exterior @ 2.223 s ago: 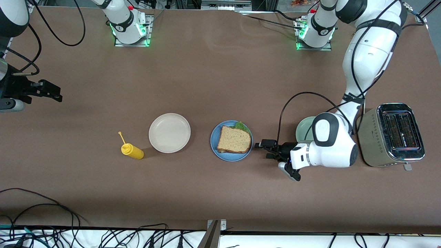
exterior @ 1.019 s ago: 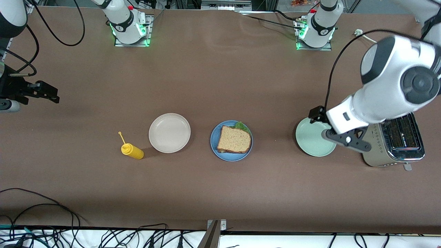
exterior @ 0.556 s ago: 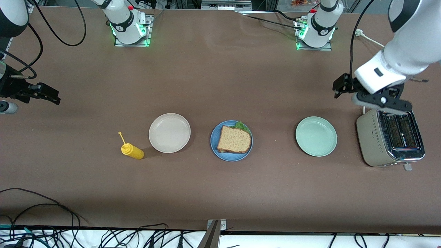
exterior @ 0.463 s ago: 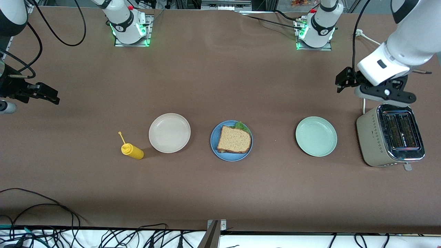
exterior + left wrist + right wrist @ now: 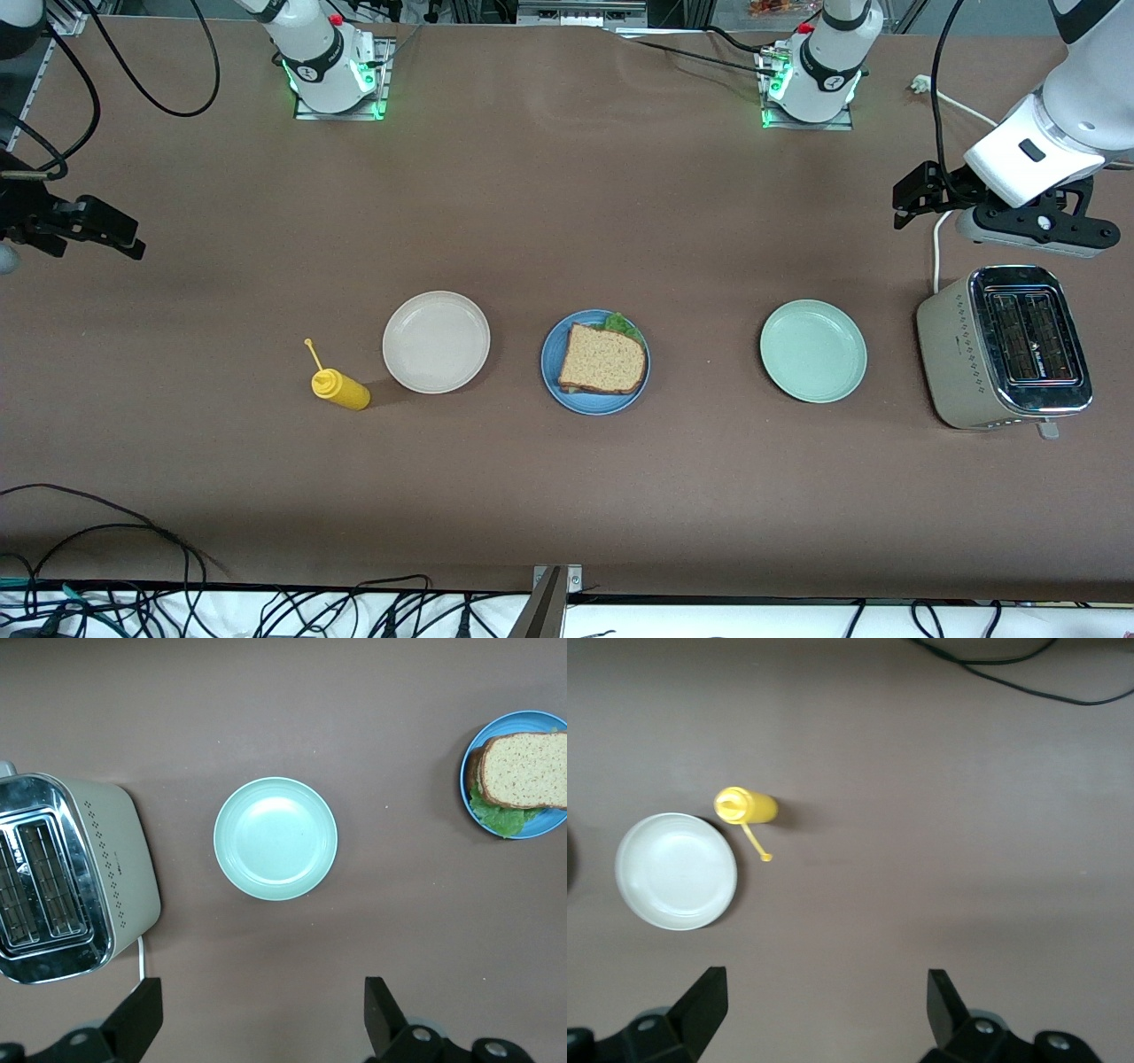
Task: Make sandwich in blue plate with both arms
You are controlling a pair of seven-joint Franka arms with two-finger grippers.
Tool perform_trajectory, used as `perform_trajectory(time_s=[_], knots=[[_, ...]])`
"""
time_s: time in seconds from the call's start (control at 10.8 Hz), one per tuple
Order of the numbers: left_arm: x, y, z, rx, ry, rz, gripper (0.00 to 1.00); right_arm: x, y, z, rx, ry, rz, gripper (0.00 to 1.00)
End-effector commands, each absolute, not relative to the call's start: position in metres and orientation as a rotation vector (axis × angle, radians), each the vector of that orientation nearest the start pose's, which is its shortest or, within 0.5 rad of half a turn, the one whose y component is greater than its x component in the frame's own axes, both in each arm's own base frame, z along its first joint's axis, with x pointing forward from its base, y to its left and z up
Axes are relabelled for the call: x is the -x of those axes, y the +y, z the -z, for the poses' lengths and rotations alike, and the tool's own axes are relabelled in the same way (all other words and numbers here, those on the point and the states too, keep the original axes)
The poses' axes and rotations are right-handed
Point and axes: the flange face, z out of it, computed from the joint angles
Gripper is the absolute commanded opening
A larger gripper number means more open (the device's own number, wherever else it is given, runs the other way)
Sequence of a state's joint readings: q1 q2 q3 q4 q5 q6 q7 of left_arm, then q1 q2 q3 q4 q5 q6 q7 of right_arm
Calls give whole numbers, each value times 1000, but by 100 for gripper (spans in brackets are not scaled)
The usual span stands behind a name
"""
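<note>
Your sandwich [image 5: 602,359] sits assembled on the blue plate [image 5: 556,383] mid-tabletop, between both raised, empty, open grippers; the left gripper [image 5: 921,190] is nearer than the right gripper [image 5: 111,237].

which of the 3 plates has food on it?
The blue plate, between the other two: it holds the sandwich. The cream plate and mint-green plate are bare.

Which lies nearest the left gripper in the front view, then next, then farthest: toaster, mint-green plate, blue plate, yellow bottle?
From the left gripper:
1. Toaster, at the left arm's end.
2. Mint-green plate, beside it.
3. Blue plate, mid-table, holding the sandwich.
4. Yellow bottle, toward the right arm's end.
</note>
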State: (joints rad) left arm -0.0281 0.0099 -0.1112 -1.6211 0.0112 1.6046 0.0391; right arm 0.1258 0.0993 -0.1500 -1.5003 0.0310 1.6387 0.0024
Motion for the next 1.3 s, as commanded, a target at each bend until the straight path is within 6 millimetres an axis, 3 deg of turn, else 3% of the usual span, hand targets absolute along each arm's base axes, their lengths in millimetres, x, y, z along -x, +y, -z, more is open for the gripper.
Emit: perform_trajectory(time_s=[0.0,0.65,1.2], knots=[[-541,-75,-602,3136,265,-95,100,-583,2,-625,3017,72,76,100],[-546,-76,-609,3138,261,-107,100,-579,-4,-624,3075,83,48,100],[-550,-54,-607,3142,208,-112,100,-578,-5,-624,3088,87,39,100]])
